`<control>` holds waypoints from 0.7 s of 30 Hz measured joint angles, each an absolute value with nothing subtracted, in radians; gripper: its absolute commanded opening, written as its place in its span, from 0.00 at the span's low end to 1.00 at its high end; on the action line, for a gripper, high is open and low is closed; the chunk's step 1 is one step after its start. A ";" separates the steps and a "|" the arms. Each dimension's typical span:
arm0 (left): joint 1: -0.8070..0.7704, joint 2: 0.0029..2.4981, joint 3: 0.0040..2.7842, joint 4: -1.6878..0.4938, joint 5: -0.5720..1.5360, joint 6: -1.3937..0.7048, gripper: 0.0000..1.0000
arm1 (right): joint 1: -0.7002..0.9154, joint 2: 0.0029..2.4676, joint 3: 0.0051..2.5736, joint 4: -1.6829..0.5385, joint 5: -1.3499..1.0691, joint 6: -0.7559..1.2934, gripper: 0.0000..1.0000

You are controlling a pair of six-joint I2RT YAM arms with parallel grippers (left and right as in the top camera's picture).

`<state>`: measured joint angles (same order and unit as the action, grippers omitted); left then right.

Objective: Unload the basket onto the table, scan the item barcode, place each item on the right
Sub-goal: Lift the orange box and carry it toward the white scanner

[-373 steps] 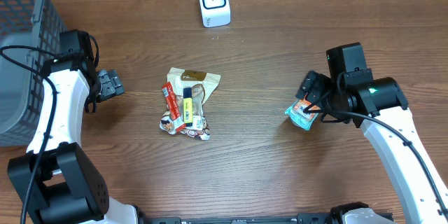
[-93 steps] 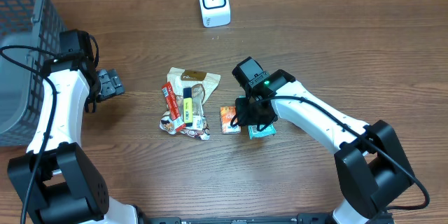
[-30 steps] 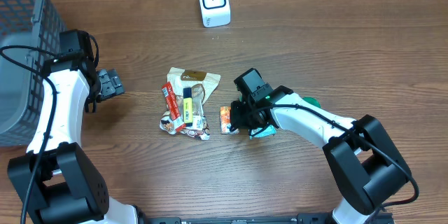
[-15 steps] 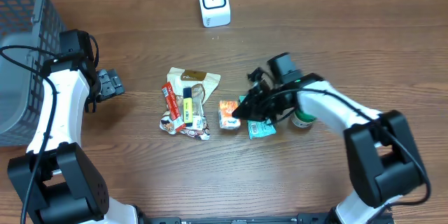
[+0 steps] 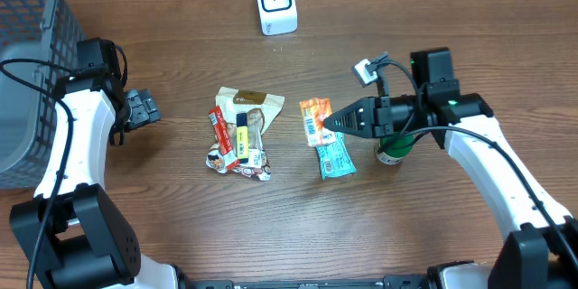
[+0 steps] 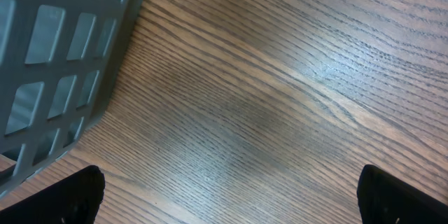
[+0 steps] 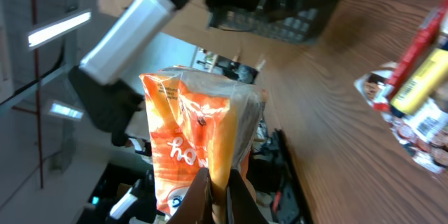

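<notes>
The wooden table (image 5: pixel 452 18) carries all items. A grey mesh basket (image 5: pixel 23 63) stands at its left edge.

Left gripper (image 5: pixel 144 108): positioned over bare wood near the basket. In the left wrist view, the left gripper (image 6: pixel 227 196) has its jaws spread fully apart with nothing between them.

Right gripper (image 5: pixel 330 124): jaws closed tight, pinching the edge of the orange snack packet (image 5: pixel 313 119). In the right wrist view, the packet (image 7: pixel 196 147) stands up from the fingertips (image 7: pixel 210 199), lifted clear of the table.

From overhead, the packet sits between the pile of snacks (image 5: pixel 242 135) and the arm, with a white barcode label facing up. The white scanner (image 5: pixel 275 3) stands at the far edge, well apart from the packet.

A teal packet (image 5: pixel 336 158) lies flat just below the orange one. A small green object (image 5: pixel 393 152) shows partly under the right arm.
</notes>
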<state>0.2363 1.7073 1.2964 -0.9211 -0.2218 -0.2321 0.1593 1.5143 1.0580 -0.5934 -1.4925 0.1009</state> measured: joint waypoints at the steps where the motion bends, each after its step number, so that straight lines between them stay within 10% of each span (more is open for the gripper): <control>1: 0.236 1.707 1.296 -0.921 -0.222 -0.232 1.00 | 0.156 1.504 1.058 -0.593 -1.504 0.102 0.04; 21: 0.236 1.707 1.296 -0.921 -0.222 -0.232 1.00 | 0.156 1.246 1.055 -0.132 -1.537 0.715 0.04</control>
